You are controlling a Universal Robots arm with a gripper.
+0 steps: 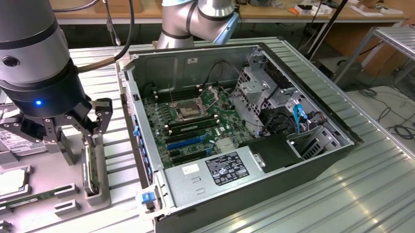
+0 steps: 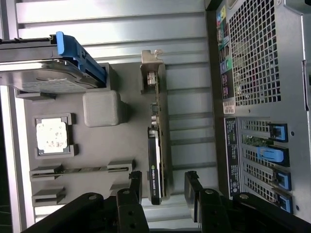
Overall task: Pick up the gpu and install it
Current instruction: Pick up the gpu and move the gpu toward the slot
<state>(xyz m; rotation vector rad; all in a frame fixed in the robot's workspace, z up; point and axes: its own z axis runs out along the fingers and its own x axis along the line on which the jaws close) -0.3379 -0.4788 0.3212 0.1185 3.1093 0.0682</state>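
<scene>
gpu (image 2: 155,167) stands on edge in the grey holder tray (image 2: 126,141), along the tray edge nearest the computer case (image 1: 311,145), silver bracket (image 2: 151,60) at the far end. Gripper (image 2: 163,180) is over the near end, fingers wide apart, one on each side of the card, no contact seen. Judgement: centre across the card's thickness, stay square to it, clamp on the black body well clear of the bracket, then draw straight up out of the holder.

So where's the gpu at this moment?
The gpu stands on edge in the grey tray, on the exterior view's left of the case, just below the open gripper.
</scene>
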